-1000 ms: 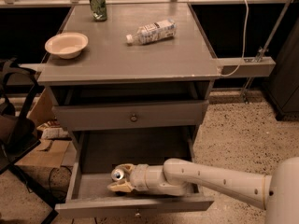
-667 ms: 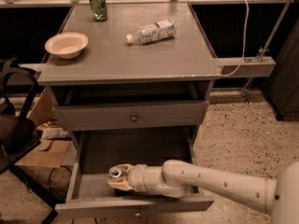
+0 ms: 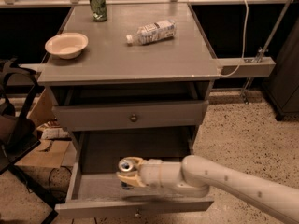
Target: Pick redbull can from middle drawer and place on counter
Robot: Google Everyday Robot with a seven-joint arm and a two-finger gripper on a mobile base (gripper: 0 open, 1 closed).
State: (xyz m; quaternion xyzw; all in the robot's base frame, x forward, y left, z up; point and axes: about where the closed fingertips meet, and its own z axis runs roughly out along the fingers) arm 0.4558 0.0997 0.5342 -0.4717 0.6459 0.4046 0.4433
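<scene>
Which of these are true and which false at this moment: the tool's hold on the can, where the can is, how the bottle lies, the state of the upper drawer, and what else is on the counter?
1. The tool is closed on the redbull can over the open middle drawer. True.
2. The redbull can stands on the counter. False: it is in the tool at the middle drawer.
3. The plastic bottle on the counter stands upright. False: it lies on its side.
4. The upper drawer is partly open. True.
5. A green can and a bowl are on the counter. True.
</scene>
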